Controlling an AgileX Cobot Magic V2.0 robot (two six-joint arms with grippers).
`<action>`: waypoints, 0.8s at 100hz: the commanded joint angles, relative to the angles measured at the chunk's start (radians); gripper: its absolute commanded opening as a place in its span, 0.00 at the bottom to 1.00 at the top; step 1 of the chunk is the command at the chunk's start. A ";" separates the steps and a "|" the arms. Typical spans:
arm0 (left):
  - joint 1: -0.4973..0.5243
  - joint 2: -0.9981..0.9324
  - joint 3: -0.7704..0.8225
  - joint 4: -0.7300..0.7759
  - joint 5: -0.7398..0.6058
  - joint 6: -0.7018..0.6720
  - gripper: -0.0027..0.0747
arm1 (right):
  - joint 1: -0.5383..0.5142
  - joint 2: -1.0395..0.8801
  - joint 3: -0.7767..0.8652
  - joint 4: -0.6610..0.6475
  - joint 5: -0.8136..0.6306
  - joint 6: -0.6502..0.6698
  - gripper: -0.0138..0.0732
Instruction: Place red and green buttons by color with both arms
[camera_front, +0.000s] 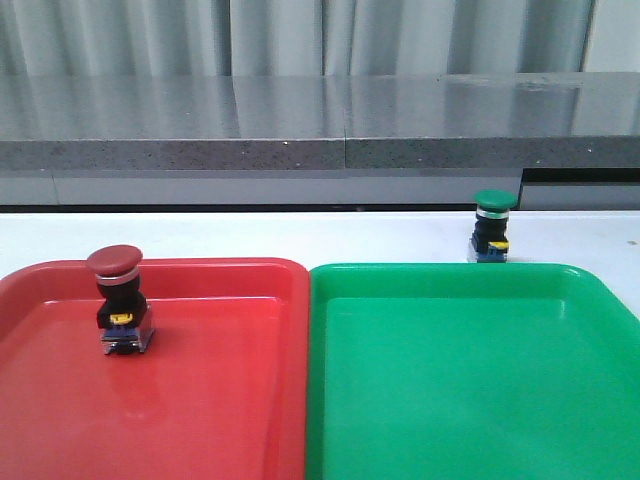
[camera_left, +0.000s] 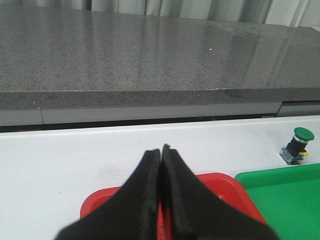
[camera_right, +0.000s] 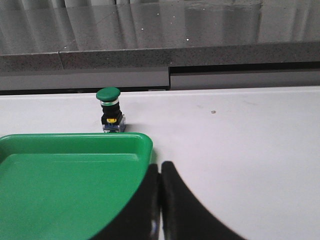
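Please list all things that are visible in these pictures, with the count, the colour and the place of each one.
red button: one, red cap on black body, upright inside the red tray, in its far left part.
green button: one, green cap on black body, upright on the white table just behind the green tray, not in it.
red tray: one, red, left side of the table.
green tray: one, green, right side, next to the red tray.
table: one, white.
grey ledge: one, grey, behind the table.
left gripper: one, black, shut, above the red tray.
right gripper: one, black, shut, at the green tray's edge.
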 joint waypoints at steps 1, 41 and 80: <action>0.000 0.000 -0.029 -0.002 -0.075 -0.002 0.01 | -0.007 -0.022 -0.014 -0.008 -0.073 0.000 0.08; 0.000 0.000 -0.027 0.003 -0.076 -0.002 0.01 | -0.007 -0.022 -0.014 -0.008 -0.073 0.000 0.08; 0.151 -0.183 0.062 0.083 -0.076 -0.002 0.01 | -0.007 -0.022 -0.014 -0.008 -0.073 0.000 0.08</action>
